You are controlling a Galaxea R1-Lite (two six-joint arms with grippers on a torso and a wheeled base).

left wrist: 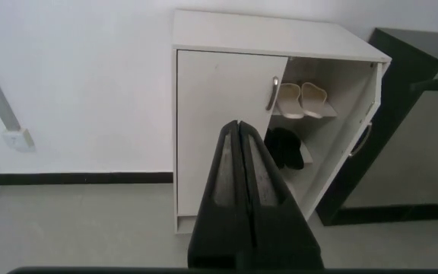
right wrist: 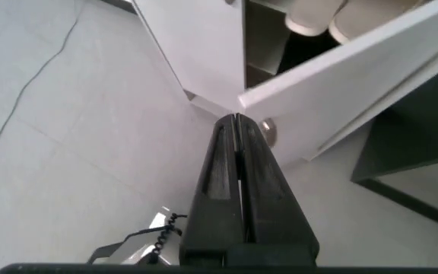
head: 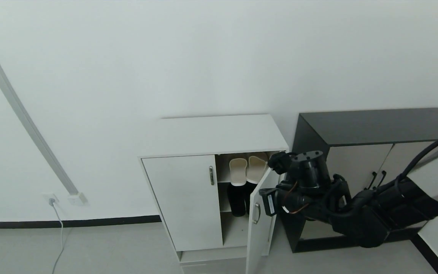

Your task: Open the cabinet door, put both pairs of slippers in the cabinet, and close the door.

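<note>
The white cabinet [head: 219,133] stands against the wall with its left door shut and its right door [head: 260,220] swung partly open. A cream pair of slippers [head: 247,169] lies on the upper shelf and a black pair [head: 238,198] on the shelf below; both pairs also show as cream slippers [left wrist: 301,99] and black slippers [left wrist: 286,146]. My right gripper [right wrist: 236,125] is shut with nothing in it, close by the open door's handle [right wrist: 267,131]. My left gripper [left wrist: 239,129] is shut, empty, held back from the cabinet front.
A black cabinet [head: 375,125] stands right beside the white one, just behind the open door. A wall socket with a grey cable [head: 57,220] sits at the left, above the black skirting. Bare grey floor lies in front.
</note>
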